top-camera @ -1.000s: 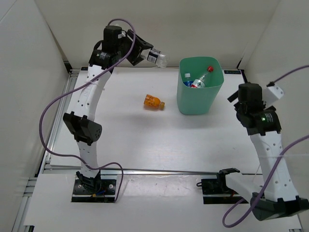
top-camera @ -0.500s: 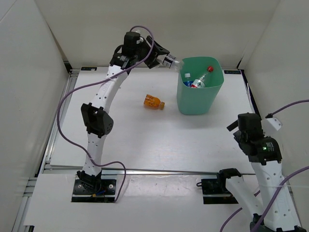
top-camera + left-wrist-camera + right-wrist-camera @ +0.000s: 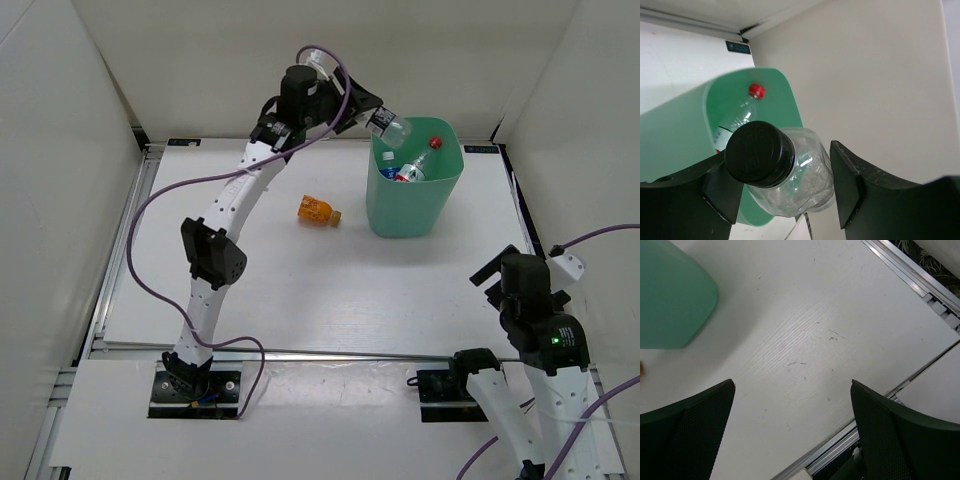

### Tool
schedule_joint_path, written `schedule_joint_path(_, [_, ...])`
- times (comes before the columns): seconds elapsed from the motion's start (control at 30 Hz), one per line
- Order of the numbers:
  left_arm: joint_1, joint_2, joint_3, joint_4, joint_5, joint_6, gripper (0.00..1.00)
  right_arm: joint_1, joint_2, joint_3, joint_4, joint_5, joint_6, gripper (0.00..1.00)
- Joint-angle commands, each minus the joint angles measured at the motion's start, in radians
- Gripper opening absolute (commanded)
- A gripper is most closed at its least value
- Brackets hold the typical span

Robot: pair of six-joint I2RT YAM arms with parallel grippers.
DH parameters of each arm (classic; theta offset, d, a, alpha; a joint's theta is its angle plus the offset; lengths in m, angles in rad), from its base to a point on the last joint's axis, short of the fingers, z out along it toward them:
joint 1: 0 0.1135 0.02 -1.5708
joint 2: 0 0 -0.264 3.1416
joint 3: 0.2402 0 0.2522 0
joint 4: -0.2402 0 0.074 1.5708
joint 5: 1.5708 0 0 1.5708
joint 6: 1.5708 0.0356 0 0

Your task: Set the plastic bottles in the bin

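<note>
My left gripper [image 3: 375,118] is shut on the clear bottle with the dark label [image 3: 393,128] and holds it, tilted, over the far-left rim of the mint-green bin [image 3: 405,212]. In the left wrist view the gripper [image 3: 785,165] has the black-capped bottle [image 3: 795,180] between its fingers, with the bin [image 3: 685,135] below. Inside the bin lie the red-label bottle [image 3: 428,150], also in the left wrist view [image 3: 742,112], and the blue-label bottle [image 3: 389,157]. The stubby orange bottle [image 3: 318,211] lies on the table left of the bin. My right gripper [image 3: 497,273] is open and empty.
White walls enclose the table on three sides. A metal rail [image 3: 880,390] runs along the table's near edge under my right gripper [image 3: 792,390], and the bin's side [image 3: 670,300] shows at that view's upper left.
My left arm has swung right with the dark-label bottle, from left of the bin to over its rim. My right arm has drawn back toward the near right corner.
</note>
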State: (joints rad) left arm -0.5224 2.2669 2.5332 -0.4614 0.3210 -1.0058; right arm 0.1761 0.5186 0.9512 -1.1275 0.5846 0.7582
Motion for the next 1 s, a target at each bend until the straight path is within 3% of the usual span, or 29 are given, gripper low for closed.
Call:
schedule_joint_path(0.0, [-0.042,0.0,0.03,0.047,-0.036,0.019,0.38,-0.003,-0.005,0.001,0.006,0.003,-0.022,0.99])
schedule_joint_path(0.33, [-0.051,0.055,0.039,0.089,-0.063,-0.034,0.43,-0.003,-0.005,0.012,0.006,-0.017,-0.022,0.99])
schedule_joint_path(0.5, [-0.08,0.056,0.039,0.107,-0.063,-0.043,0.51,-0.003,0.006,0.012,0.006,-0.017,-0.022,0.99])
schedule_joint_path(0.6, [-0.09,0.056,0.03,0.107,-0.063,-0.034,0.58,-0.003,0.017,0.012,0.017,-0.028,-0.022,0.99])
schedule_joint_path(0.67, [-0.09,0.056,0.03,0.107,-0.063,-0.034,0.74,-0.003,0.027,0.012,0.017,-0.028,-0.033,0.99])
schedule_joint_path(0.83, [-0.09,0.033,-0.002,0.107,-0.053,0.027,1.0,-0.003,0.027,0.001,0.049,-0.037,-0.033,0.99])
schedule_joint_path(0.97, [-0.099,-0.009,-0.054,0.107,-0.043,0.071,1.0,-0.003,0.047,-0.008,0.06,-0.046,-0.033,0.99])
